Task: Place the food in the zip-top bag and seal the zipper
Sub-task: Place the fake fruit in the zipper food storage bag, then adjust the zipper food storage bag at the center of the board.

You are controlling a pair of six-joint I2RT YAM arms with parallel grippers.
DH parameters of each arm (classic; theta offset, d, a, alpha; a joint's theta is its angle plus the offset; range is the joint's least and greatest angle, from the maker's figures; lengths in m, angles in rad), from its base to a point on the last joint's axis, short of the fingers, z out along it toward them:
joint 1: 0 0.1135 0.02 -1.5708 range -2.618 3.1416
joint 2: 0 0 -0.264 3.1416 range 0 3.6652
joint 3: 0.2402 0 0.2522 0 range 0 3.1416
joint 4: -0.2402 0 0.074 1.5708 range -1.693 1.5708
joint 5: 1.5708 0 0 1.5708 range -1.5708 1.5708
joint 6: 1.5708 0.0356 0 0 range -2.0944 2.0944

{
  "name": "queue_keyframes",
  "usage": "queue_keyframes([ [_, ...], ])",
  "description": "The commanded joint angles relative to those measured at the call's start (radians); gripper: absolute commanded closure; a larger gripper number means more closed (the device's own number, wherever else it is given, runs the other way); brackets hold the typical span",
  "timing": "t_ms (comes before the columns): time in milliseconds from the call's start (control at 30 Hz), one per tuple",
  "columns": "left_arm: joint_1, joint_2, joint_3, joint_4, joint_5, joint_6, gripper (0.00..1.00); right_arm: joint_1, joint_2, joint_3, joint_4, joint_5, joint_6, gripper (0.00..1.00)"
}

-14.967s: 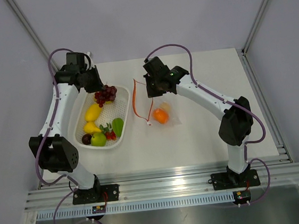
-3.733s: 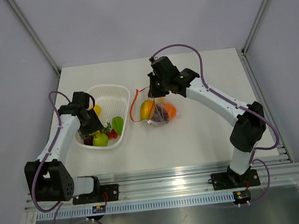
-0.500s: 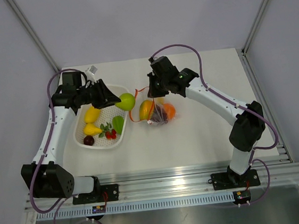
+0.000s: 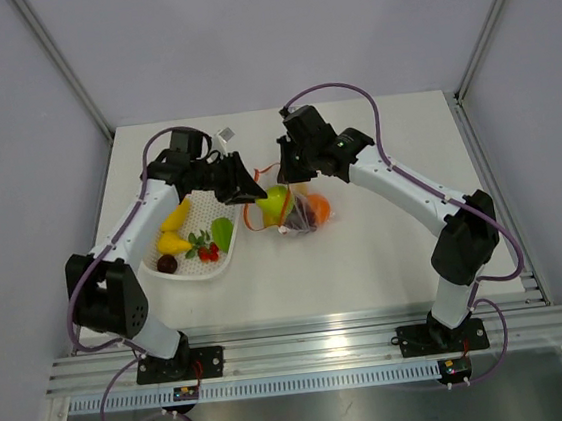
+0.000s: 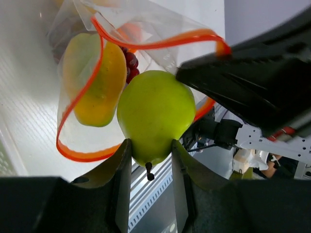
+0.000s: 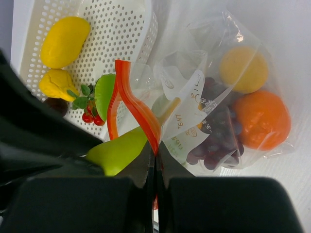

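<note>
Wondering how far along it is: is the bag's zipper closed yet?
No, the zipper gapes in a wide loop as the left gripper holds a green pear at it.

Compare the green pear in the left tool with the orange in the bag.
The pear is green and tapers toward its stem; the orange is orange and round. The pear is gripped between the fingers of the left tool at the open mouth of the bag; the orange lies loose inside the bag, next to the grapes. Both are smooth-skinned fruit.
</note>
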Motion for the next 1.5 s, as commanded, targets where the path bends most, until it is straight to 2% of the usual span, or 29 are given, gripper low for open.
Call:
queue_keyframes([
  [0, -0.053, 0.070, 0.089, 0.062, -0.014, -0.040, 1.00, 0.014, -0.062, 0.040, 0.048, -0.037, 0.004, 1.00],
  [367, -0.132, 0.202, 0.147, 0.066, -0.074, -0.053, 0.99, 0.022, -0.075, 0.050, 0.078, -0.084, 0.028, 1.00],
  [400, -0.134, 0.210, 0.164, 0.049, -0.077, -0.047, 0.91, 0.022, -0.076, 0.049, 0.076, -0.078, 0.030, 1.00],
  [433, -0.134, 0.221, 0.173, 0.030, -0.083, -0.025, 0.70, 0.022, -0.076, 0.047, 0.076, -0.072, 0.030, 1.00],
  [500, -0.134, 0.212, 0.188, -0.036, -0.105, 0.002, 0.44, 0.022, -0.075, 0.043, 0.067, -0.052, 0.030, 1.00],
  [533, -0.134, 0.198, 0.186, -0.053, -0.111, 0.030, 0.26, 0.022, -0.075, 0.040, 0.067, -0.046, 0.028, 1.00],
  [567, -0.134, 0.158, 0.181, -0.085, -0.144, 0.044, 0.22, 0.022, -0.078, 0.033, 0.065, -0.032, 0.028, 1.00],
  [700, -0.132, 0.048, 0.153, -0.159, -0.180, 0.093, 0.21, 0.022, -0.079, 0.018, 0.065, -0.001, 0.033, 1.00],
  [867, -0.132, -0.084, 0.092, -0.204, -0.189, 0.125, 0.28, 0.019, -0.062, 0.021, 0.068, 0.006, 0.033, 1.00],
  [967, -0.132, -0.138, 0.087, -0.244, -0.215, 0.142, 0.39, 0.019, -0.058, 0.023, 0.068, 0.005, 0.033, 1.00],
  [1133, -0.106, -0.196, 0.052, -0.256, -0.350, 0.162, 0.64, 0.017, -0.059, 0.030, 0.053, 0.000, 0.005, 1.00],
  [1200, -0.103, -0.190, 0.044, -0.253, -0.444, 0.162, 0.58, 0.017, -0.069, 0.029, 0.048, 0.006, 0.001, 1.00],
  [1233, -0.102, -0.178, 0.028, -0.238, -0.465, 0.153, 0.36, 0.017, -0.072, 0.021, 0.048, 0.008, 0.004, 1.00],
  [1300, -0.102, -0.154, 0.015, -0.222, -0.514, 0.130, 0.25, 0.017, -0.082, 0.015, 0.050, 0.006, 0.004, 1.00],
  [1367, -0.100, -0.114, 0.003, -0.190, -0.534, 0.104, 0.22, 0.017, -0.085, 0.007, 0.050, 0.003, 0.001, 1.00],
  [1467, -0.100, -0.086, -0.017, -0.106, -0.548, 0.079, 0.26, 0.016, -0.092, -0.005, 0.047, -0.003, -0.009, 1.00],
])
